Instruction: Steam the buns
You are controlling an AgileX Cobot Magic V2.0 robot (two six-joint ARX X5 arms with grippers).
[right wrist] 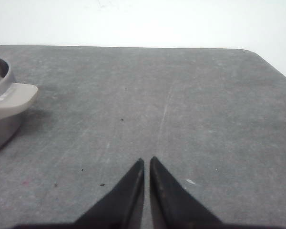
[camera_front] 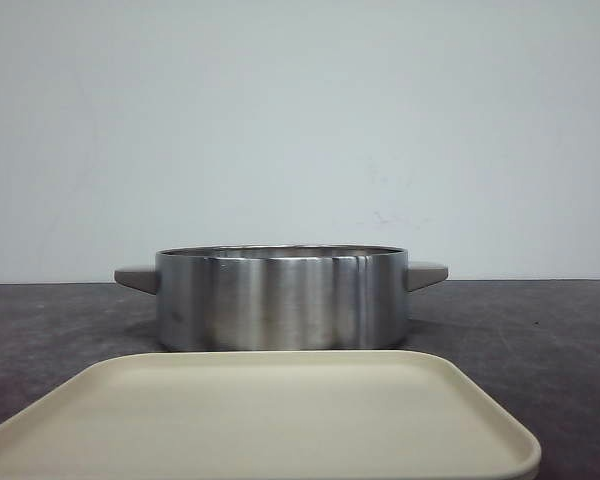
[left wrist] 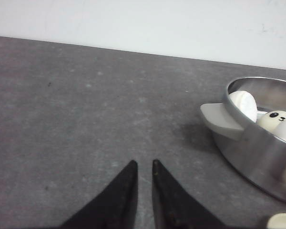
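A steel pot (camera_front: pixel 280 298) with grey handles stands on the dark table behind a beige square plate (camera_front: pixel 260 420), which is bare. In the left wrist view the pot (left wrist: pixel 257 148) holds white buns (left wrist: pixel 244 105); one shows a panda face (left wrist: pixel 276 119). The buns are hidden in the front view by the pot's wall. My left gripper (left wrist: pixel 144 163) is shut and empty, over bare table to the left of the pot. My right gripper (right wrist: pixel 147 160) is shut and empty, over bare table to the right of the pot (right wrist: pixel 0 119).
The pot's grey handles (camera_front: pixel 138 278) stick out on both sides. The table's back edge meets a white wall (camera_front: pixel 300 130). In the right wrist view the table's rounded far corner (right wrist: pixel 257 53) shows.
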